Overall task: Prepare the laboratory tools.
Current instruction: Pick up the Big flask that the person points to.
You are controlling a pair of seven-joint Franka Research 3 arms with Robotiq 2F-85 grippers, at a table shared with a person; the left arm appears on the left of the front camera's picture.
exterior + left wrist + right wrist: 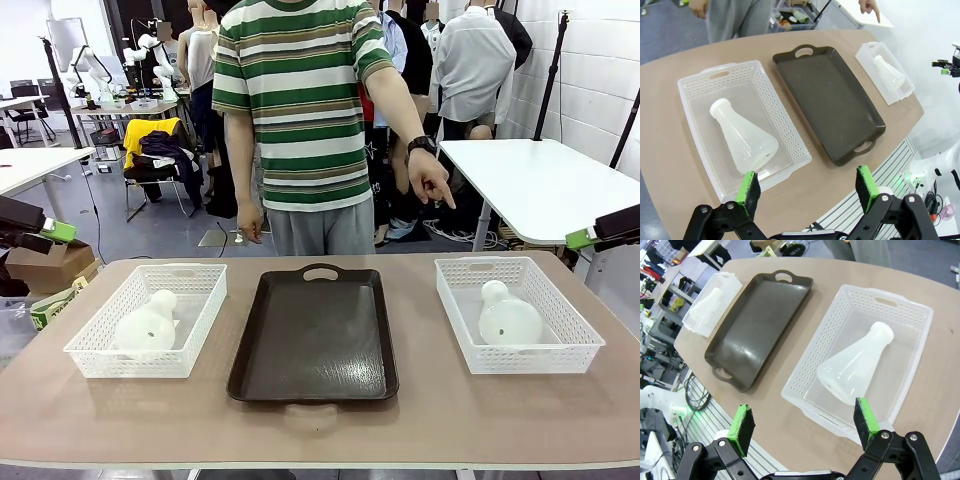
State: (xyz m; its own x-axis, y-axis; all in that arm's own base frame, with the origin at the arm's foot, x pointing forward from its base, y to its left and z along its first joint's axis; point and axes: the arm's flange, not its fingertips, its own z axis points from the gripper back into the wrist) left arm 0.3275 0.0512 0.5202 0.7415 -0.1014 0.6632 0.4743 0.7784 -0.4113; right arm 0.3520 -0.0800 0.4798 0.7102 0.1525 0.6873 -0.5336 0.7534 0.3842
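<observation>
1. Black, green-padded left gripper (806, 186) hangs with its jaws spread wide and nothing between them, above the near end of a white lattice plastic basket (790, 131).
2. Inside that basket a translucent frosted-white conical flask (742, 135) lies on its side, neck toward the far side.
3. Equally wide and empty, the right gripper (804, 422) hovers over the near edge of a second white lattice basket (822, 350), where a second frosted flask (855, 370) also lies on its side.
4. Between the baskets a dark brown rectangular tray (315, 340) with handles rests on the tan table (320, 430).
5. Beyond the table a person (300, 100) in a striped shirt stands, one hand (432, 185) pointing downward.
</observation>
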